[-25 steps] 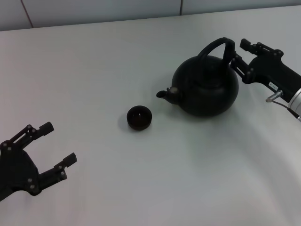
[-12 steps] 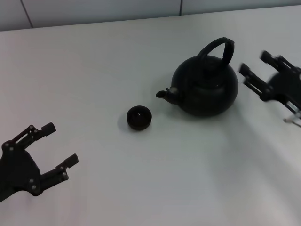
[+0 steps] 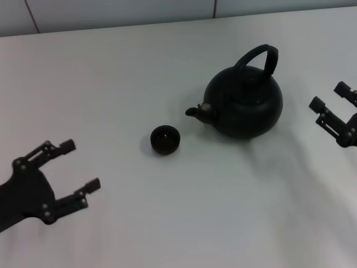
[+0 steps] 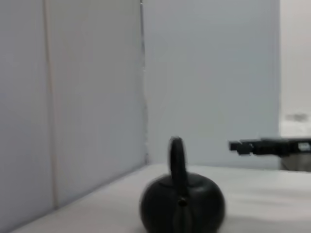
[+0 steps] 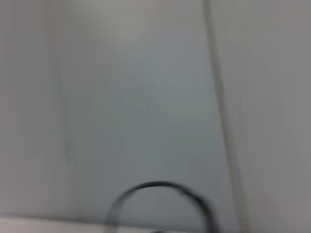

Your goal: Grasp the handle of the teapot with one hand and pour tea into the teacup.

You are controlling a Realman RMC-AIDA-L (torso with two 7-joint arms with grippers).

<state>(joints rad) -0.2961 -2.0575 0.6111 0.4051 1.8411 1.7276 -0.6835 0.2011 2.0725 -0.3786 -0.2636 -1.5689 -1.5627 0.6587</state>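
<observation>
The black teapot stands upright on the white table, right of centre, spout pointing left. Its arched handle stands free above the lid. The small black teacup sits to the left of the spout, a short gap away. My right gripper is open at the right edge, well clear of the teapot. My left gripper is open and empty at the lower left, far from the cup. The teapot and its handle also show in the left wrist view. The handle's arch shows blurred in the right wrist view.
The white table spreads around the teapot and cup. A pale panelled wall runs along its far edge. The right arm's gripper shows far off in the left wrist view.
My right gripper has let go of the handle and drawn back to the right, away from the teapot. My left gripper has shifted slightly right. Teapot and cup have not moved.
</observation>
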